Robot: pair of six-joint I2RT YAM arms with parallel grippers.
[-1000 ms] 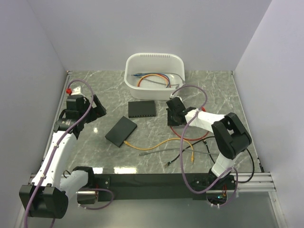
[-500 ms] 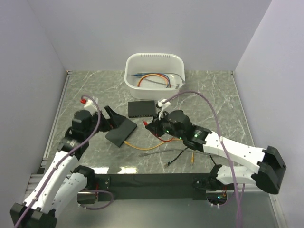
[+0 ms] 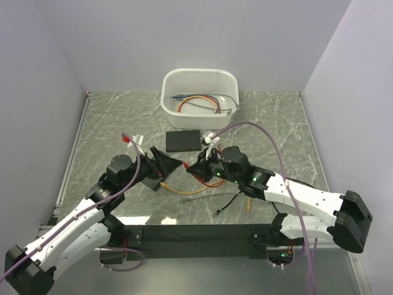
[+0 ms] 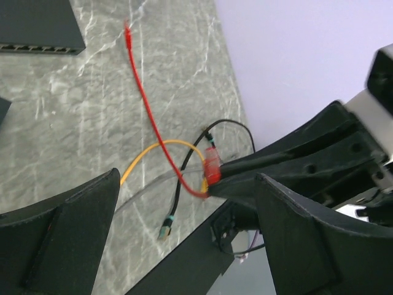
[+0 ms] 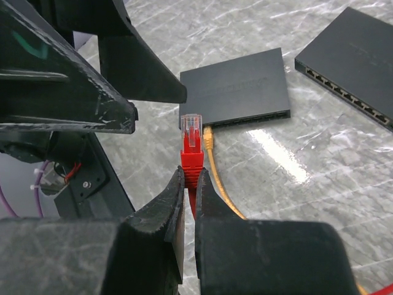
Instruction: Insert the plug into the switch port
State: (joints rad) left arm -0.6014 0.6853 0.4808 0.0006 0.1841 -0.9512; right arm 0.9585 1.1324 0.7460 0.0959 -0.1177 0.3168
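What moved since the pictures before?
Both arms swung in toward the middle. The left fingers, open, now sit over the near black box; the right fingers pinch the red plug beside them. The tub, far box and yellow cable stayed put.

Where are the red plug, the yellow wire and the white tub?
red plug (image 5: 191, 146): right wrist view, on its red body.
yellow wire (image 5: 209, 136): right wrist view, on its plug end.
white tub (image 3: 199, 72): top view, on its far rim.

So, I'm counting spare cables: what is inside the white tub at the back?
The white tub holds loosely coiled leads: an orange cable, a blue cable and at least one dark cable. Their overlap hides the exact count and most plugs.
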